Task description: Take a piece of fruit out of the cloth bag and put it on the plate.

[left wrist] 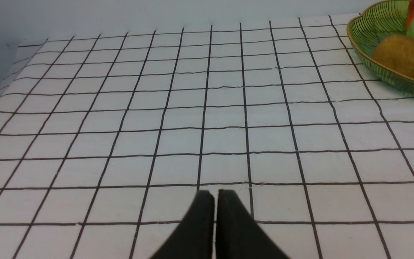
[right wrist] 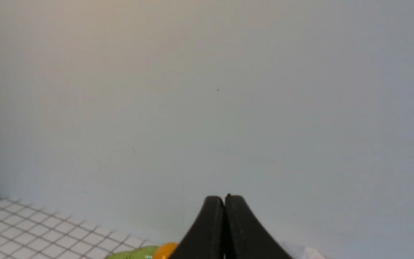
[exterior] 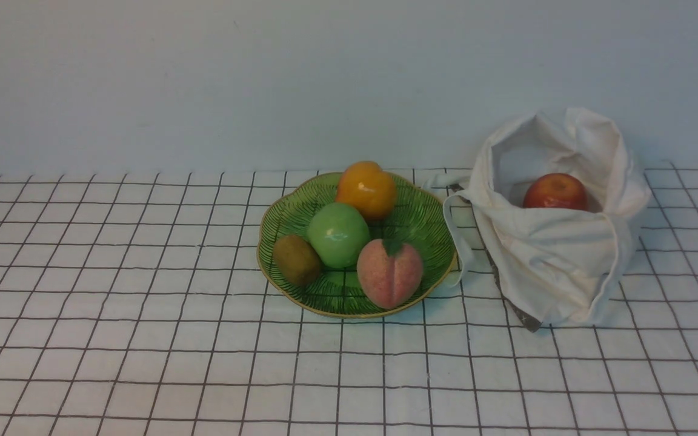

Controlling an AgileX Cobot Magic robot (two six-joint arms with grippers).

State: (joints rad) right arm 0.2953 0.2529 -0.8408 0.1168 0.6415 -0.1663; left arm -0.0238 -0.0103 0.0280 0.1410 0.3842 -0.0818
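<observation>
White gridded counter [exterior: 173, 363]: beside the cloth bag [exterior: 555, 254], the plate [exterior: 325, 307] already holds the orange-yellow fruit [exterior: 366, 191]; transfer looks done. Right hand [right wrist: 224, 198] and left hand [left wrist: 216, 192] are closed, empty.

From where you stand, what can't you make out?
- Lower part of the red apple: front view, hidden by the cloth bag's front.
- The bag's bottom inside: front view, behind that same cloth.
- Far side of the plate: left wrist view, cut off by the picture's edge.
- The bag's shape: right wrist view, cut off and blurred.
</observation>
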